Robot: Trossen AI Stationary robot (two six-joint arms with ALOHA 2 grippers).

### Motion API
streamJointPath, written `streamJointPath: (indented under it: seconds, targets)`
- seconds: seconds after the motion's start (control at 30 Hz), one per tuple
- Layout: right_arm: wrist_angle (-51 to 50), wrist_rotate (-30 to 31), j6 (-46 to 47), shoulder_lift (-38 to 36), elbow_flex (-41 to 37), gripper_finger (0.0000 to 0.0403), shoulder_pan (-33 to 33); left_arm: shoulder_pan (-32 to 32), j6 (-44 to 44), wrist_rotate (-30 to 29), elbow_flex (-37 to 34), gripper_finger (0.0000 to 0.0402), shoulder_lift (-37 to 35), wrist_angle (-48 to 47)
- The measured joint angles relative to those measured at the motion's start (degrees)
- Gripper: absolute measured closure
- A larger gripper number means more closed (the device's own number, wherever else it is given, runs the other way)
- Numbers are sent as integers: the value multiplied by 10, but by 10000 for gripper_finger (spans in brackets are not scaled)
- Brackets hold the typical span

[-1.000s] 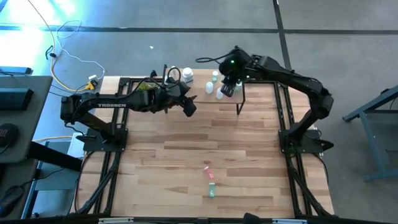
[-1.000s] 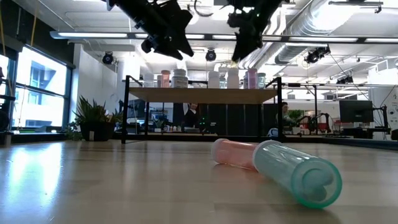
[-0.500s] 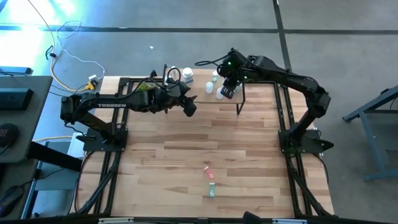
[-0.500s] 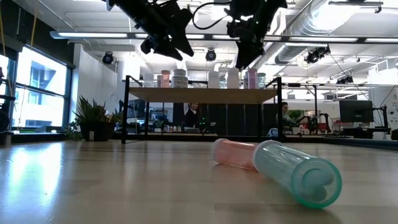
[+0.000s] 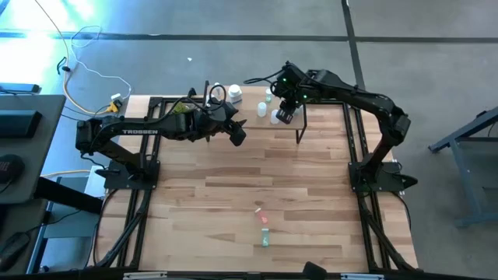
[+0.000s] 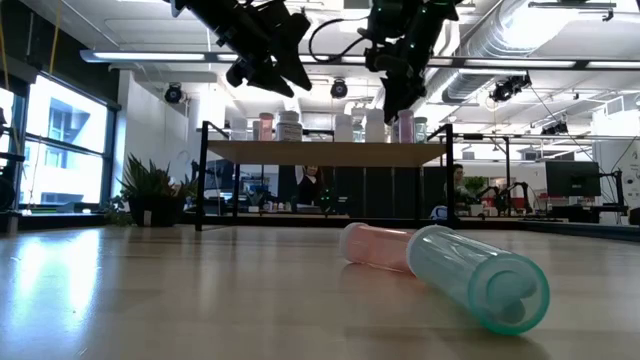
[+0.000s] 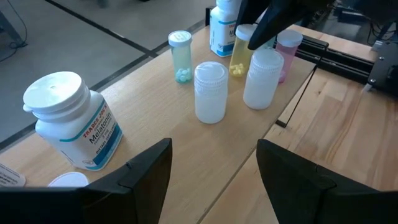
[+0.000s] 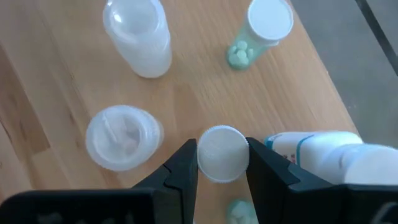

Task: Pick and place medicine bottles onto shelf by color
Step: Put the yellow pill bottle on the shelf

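Note:
The shelf (image 7: pixel 186 143) stands at the table's far edge and bears several bottles: two clear jars (image 7: pixel 210 90) (image 7: pixel 262 78), a green bottle (image 7: pixel 181 56), a pink one (image 7: pixel 287 50) and a white Melatonin jar (image 7: pixel 68 118). My right gripper (image 8: pixel 222 163) is shut on a yellowish bottle (image 7: pixel 238 55) among them. Whether its base touches the plank, I cannot tell. My left gripper (image 7: pixel 214 180) hangs open above the shelf's near edge, holding nothing. A pink bottle (image 6: pixel 375 245) and a green bottle (image 6: pixel 480 275) lie on their sides on the near table. My right gripper pinches the yellowish bottle's white cap (image 8: pixel 222 149) between its two fingers, one on each side. The fingers come from above, slanting steeply down. The bottle stands upright below them, between the white blue-labelled bottle (image 8: pixel 323 155) and a clear jar (image 8: pixel 121 137).
The bottles on the shelf stand close together around my right gripper. The shelf's black legs (image 5: pixel 299 136) stand on the tabletop. The middle of the slatted table (image 5: pixel 249 179) lies bare. A potted plant (image 6: pixel 150 190) shows far left in the low view.
My right gripper has sunk a little toward the shelf with the yellowish bottle and tipped more steeply downward, staying shut on it.

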Motion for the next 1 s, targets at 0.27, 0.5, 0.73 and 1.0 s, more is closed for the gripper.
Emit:
streamJointPath:
  seconds: [0.27, 0.5, 0.73, 1.0]
  targets:
    - [-4, 0, 5, 2, 0, 304, 0, 0, 0, 0, 0, 177, 0, 0]
    - [-11, 0, 5, 2, 0, 304, 0, 0, 0, 0, 0, 177, 0, 0]
    - [-11, 0, 5, 2, 0, 304, 0, 0, 0, 0, 0, 177, 0, 0]
    - [-7, 3, 5, 2, 0, 273, 0, 0, 0, 0, 0, 177, 0, 0]
